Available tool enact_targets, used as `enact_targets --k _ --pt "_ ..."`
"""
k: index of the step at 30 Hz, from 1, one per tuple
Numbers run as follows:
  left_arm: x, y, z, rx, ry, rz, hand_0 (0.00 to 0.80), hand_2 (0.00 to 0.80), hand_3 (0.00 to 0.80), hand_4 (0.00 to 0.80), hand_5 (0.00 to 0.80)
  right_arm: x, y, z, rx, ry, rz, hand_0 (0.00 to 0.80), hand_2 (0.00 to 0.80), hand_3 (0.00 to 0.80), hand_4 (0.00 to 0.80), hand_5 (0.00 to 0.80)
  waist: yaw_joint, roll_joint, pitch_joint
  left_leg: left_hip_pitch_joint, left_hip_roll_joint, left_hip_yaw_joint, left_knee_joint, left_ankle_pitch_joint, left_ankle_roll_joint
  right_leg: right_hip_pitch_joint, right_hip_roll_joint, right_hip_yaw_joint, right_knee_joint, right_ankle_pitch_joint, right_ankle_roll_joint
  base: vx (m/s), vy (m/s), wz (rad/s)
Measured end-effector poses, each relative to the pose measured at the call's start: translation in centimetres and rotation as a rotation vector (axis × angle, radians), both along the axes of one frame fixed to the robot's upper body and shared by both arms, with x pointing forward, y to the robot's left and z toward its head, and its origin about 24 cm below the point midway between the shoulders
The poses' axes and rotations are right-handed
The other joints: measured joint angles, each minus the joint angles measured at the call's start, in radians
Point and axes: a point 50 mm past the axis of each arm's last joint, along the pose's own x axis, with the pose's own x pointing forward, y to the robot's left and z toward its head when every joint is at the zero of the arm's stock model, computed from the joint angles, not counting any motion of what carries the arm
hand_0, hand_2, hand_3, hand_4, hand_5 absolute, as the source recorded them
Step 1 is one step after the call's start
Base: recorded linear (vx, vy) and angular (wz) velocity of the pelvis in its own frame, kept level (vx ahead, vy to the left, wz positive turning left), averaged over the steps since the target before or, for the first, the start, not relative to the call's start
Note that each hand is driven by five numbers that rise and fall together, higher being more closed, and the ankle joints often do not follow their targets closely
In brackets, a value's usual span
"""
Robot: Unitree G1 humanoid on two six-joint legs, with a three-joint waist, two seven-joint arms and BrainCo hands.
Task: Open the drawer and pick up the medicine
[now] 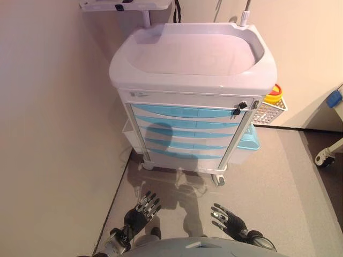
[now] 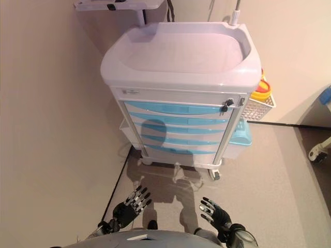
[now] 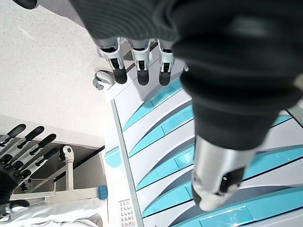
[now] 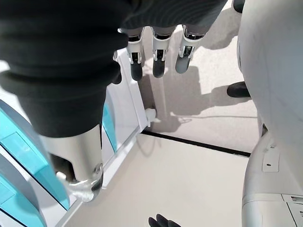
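Cart: white medical trolley (image 1: pixel 193 59) stands against the wall, its top worktop a bare recessed tray, well ahead of both hands.
Drawers: stack of blue-fronted drawers (image 1: pixel 187 134) all shut; top drawer (image 1: pixel 185 112) has a key lock (image 1: pixel 238 108) at its right end.
Side basket: wire basket (image 1: pixel 269 111) hangs on the cart's right side, holding a yellow and red container (image 1: pixel 274 93).
Medicine: not visible anywhere; presumably inside a closed drawer, which one I cannot tell.
Left hand: left hand (image 1: pixel 143 210) is held in front of the body, well above the floor, fingers straight and spread, holding nothing.
Right hand: right hand (image 1: pixel 228 218) likewise in front of the body, fingers relaxed and empty.
Step in hand: not yet reaching for a drawer, nothing yet touched.
Doing it well: raise one hand to a blue front's recessed pull, hook fingertips under its middle, and draw straight back so the cart does not roll.
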Motion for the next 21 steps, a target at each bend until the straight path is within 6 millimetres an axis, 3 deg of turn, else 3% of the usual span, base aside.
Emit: enact_targets --k 21 --pt "-1.1 -0.5 -0.3 -0.029 0.037 -0.004 0.000 0.000 0.000 0.000 0.000 -1.0 -0.3 -0.3 -0.002 0.029 -0.016 0.000 0.000 0.000 0.000 0.000 -0.001 0.009 0.006 -0.027 0.000 0.004 -0.008 0.000 0.000 -0.036 -0.001 0.005 0.001 0.001 0.003 0.003 0.007 -0.01"
